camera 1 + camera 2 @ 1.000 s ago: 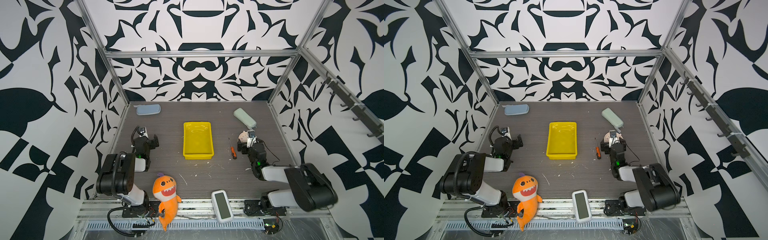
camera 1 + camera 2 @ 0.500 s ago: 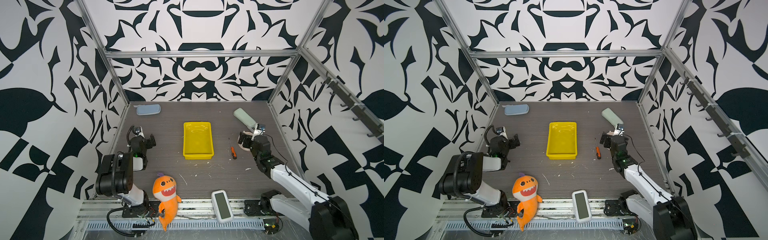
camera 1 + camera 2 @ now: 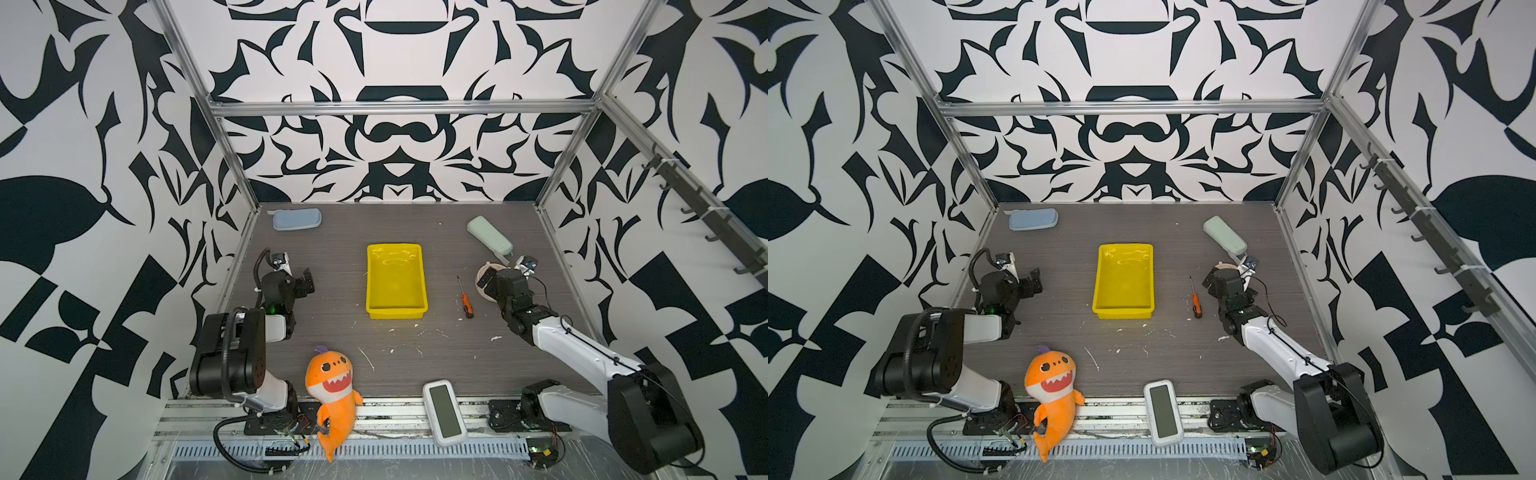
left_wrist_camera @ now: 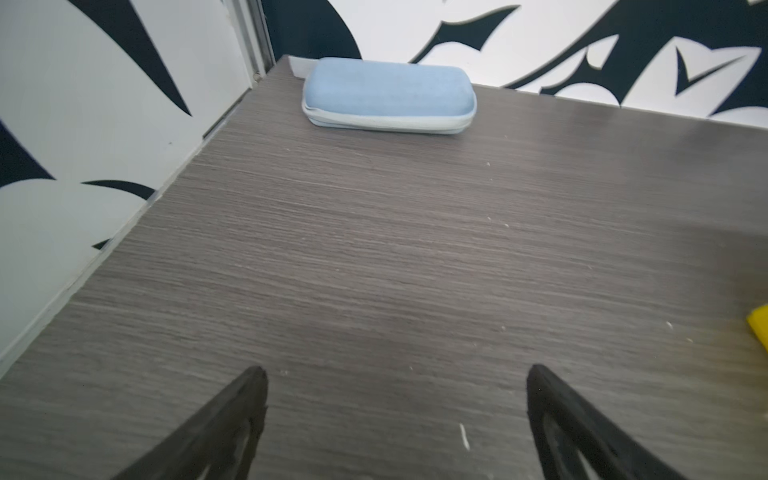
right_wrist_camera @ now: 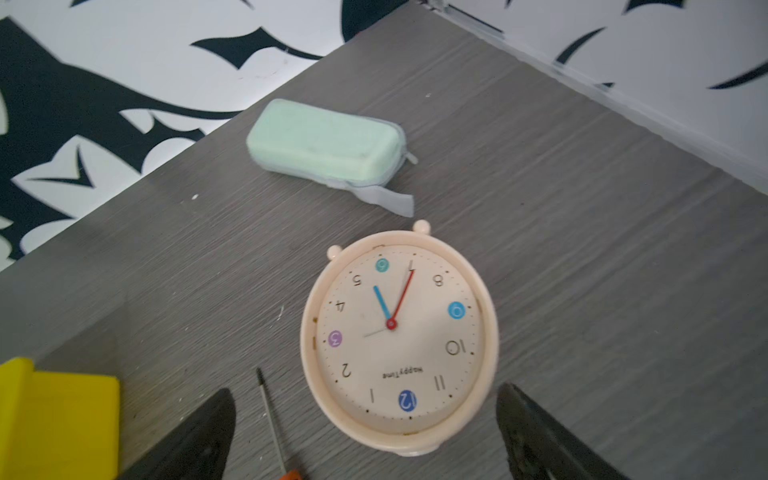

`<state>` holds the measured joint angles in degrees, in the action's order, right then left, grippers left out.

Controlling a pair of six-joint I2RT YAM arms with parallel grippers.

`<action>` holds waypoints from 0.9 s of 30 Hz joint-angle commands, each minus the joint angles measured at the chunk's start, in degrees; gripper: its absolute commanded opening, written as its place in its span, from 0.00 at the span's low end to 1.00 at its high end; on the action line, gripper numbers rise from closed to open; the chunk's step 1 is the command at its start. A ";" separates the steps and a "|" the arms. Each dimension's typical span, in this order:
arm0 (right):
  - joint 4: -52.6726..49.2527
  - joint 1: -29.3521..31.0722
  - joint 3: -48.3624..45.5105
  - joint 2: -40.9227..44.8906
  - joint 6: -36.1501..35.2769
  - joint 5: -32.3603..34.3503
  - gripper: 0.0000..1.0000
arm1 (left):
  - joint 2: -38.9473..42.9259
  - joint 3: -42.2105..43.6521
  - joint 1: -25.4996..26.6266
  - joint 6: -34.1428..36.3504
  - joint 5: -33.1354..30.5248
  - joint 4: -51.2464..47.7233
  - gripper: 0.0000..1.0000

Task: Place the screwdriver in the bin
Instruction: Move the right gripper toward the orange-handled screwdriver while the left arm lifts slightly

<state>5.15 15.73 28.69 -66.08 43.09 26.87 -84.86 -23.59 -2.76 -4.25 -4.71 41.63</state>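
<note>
Right arm point(image 3: 573, 353): stretched forward from its base along the right side, wrist low over a cream clock point(image 5: 399, 332).
Right jaws: wide, holding nothing. In the wrist view the clock lies face-up between them.
Left arm point(image 3: 266, 328): folded back on itself near its base, wrist low on the left side.
Left jaws: wide over bare boards, holding nothing.
Surface point(image 3: 332, 266): grey wood-grain, flecked with white crumbs.
Room: black-and-white patterned walls on a metal frame.
Screwdriver point(image 3: 465, 297): flat on the surface, between the bin and the clock and touching neither, with its orange handle toward the front edge.
Bin point(image 3: 397, 248): yellow, mid-surface (only its glossy floor shows inside).
Elsewhere: blue case point(image 3: 297, 219) in the back left corner, green pouch point(image 3: 488, 235) at back right, and at the front edge an orange shark plush point(image 3: 330, 382) and a white device point(image 3: 444, 411).
</note>
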 commanded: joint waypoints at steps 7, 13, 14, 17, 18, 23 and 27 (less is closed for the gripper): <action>4.24 -1.24 -5.43 5.69 0.04 1.79 0.95 | 19.86 -5.71 15.34 -1.10 -11.79 -18.34 1.00; 8.48 0.12 -8.53 9.94 -4.29 -3.67 0.95 | 35.10 -12.91 20.41 -16.13 -4.18 -48.90 1.00; 8.61 1.19 -8.15 10.09 -4.95 -4.34 0.94 | 36.60 -12.25 20.40 -16.25 -3.00 -50.64 1.00; 10.05 6.23 -7.39 9.15 -7.71 -5.69 0.94 | 39.37 -9.83 20.35 -18.97 -6.93 -55.33 1.00; 10.34 8.34 -7.17 8.40 -8.35 -5.69 0.94 | 39.59 -9.27 20.41 -19.67 -8.24 -56.75 1.00; 12.36 14.57 -4.25 1.89 -10.66 -5.44 0.94 | 38.62 -9.91 20.41 -24.44 -17.51 -63.64 1.00; 12.61 16.17 -1.87 -3.61 -11.59 -7.02 0.94 | 40.38 -8.31 20.35 -27.70 -20.01 -63.86 1.00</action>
<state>15.40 31.22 23.79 -67.85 33.56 20.67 -46.13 -32.99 17.65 -27.31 -20.03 -18.39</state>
